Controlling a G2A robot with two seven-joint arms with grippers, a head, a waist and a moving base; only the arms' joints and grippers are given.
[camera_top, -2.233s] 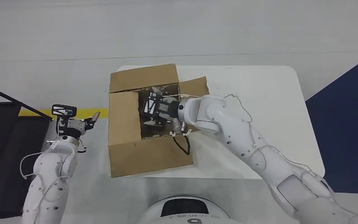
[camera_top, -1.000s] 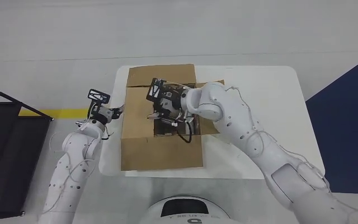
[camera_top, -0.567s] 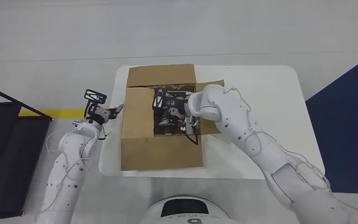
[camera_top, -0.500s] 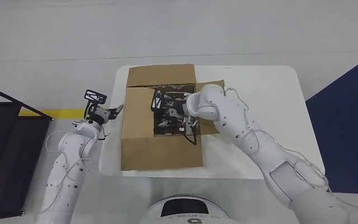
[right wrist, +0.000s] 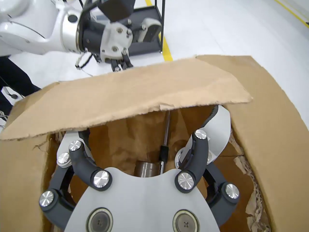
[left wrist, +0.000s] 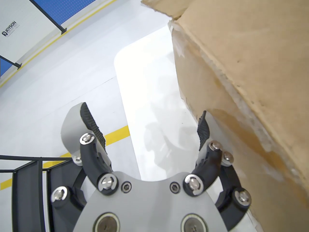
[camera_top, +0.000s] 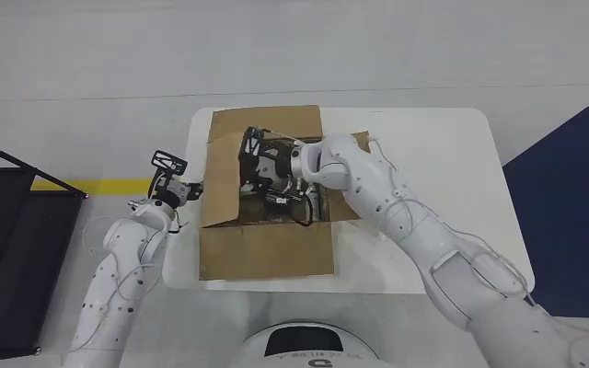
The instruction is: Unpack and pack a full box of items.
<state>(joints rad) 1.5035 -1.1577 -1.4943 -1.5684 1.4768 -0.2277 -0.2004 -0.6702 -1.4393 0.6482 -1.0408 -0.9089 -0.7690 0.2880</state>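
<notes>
An open cardboard box [camera_top: 267,250] stands on the white table [camera_top: 433,166]. My right gripper [camera_top: 253,166] is inside it at the left flap, open. In the right wrist view one of its fingertips is hidden under a torn flap [right wrist: 132,95]. My right gripper [right wrist: 149,124] has a thin metal rod with a black grip [right wrist: 165,141] and a short metal cylinder [right wrist: 146,169] below it in the box. My left gripper [camera_top: 189,191] is open just outside the box's left wall. In the left wrist view, my left gripper [left wrist: 144,124] has one finger [left wrist: 203,127] close to the cardboard [left wrist: 241,49].
Crinkled brown packing paper [right wrist: 253,194] lines the box's inner side. A black metal rack [camera_top: 18,248] stands on the floor left of the table. A yellow floor line [camera_top: 101,185] runs behind the left arm. Bare tabletop lies right of the box.
My right gripper has shifted toward the box's far left corner and the left flap has tipped up. My left gripper has come closer to the box's left wall.
</notes>
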